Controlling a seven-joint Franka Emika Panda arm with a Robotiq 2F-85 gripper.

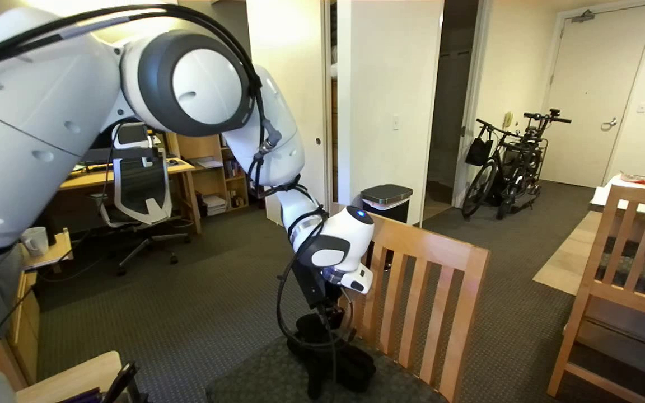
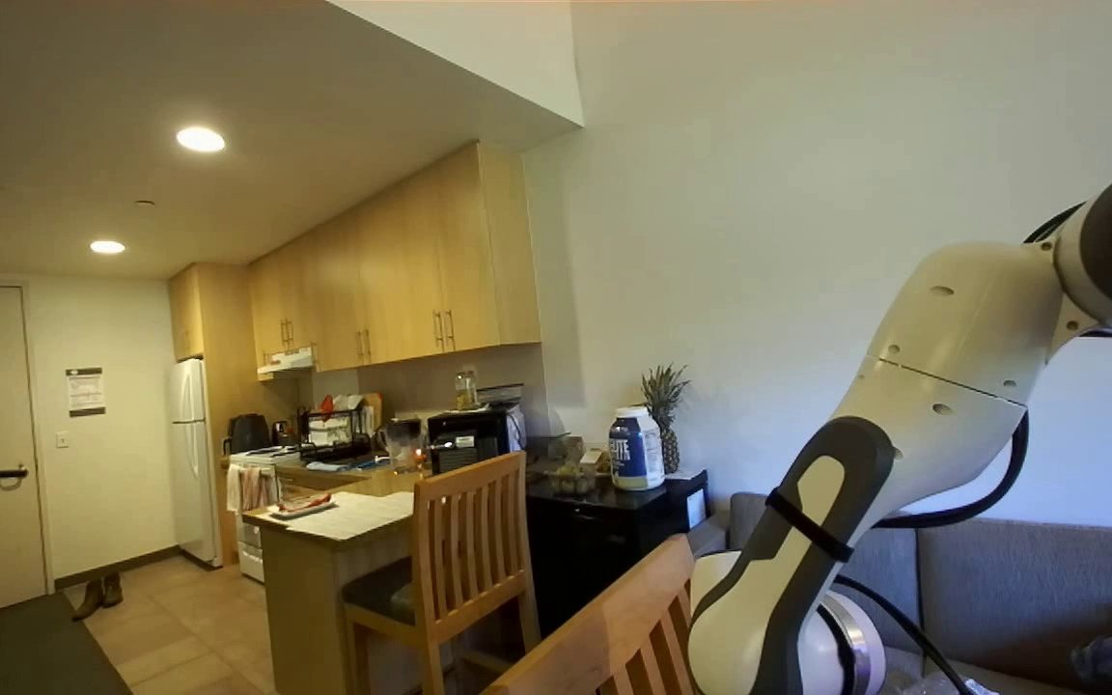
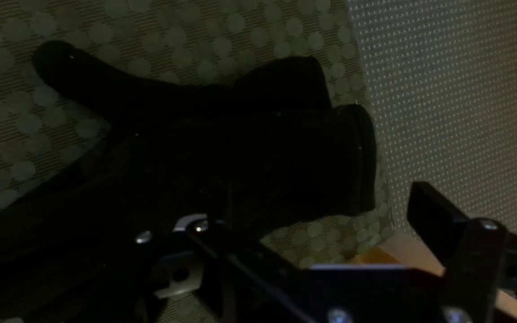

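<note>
Black gloves [image 3: 258, 148], with what look like two cuffs overlapping, lie flat on the dotted fabric seat [image 3: 258, 36] of a wooden chair. In an exterior view the dark gloves [image 1: 350, 366] are seen beneath the wrist. My gripper [image 3: 323, 197] stands open over the cuff end. Its right fingertip [image 3: 433, 220] lies past the seat's edge in the picture, while the left finger merges with the black cloth. Whether that left finger touches the glove I cannot tell. Nothing is seen clamped between the fingers.
Close beside the gripper rises the chair's slatted backrest [image 1: 429, 246]. A loose cable loop [image 1: 280, 302] hangs about the wrist. Behind that chair is a lidded bin [image 1: 387, 196]. Another wooden chair [image 2: 474, 541] stands by the counter [image 2: 363, 512], and a sofa [image 2: 1029, 569] runs along the wall.
</note>
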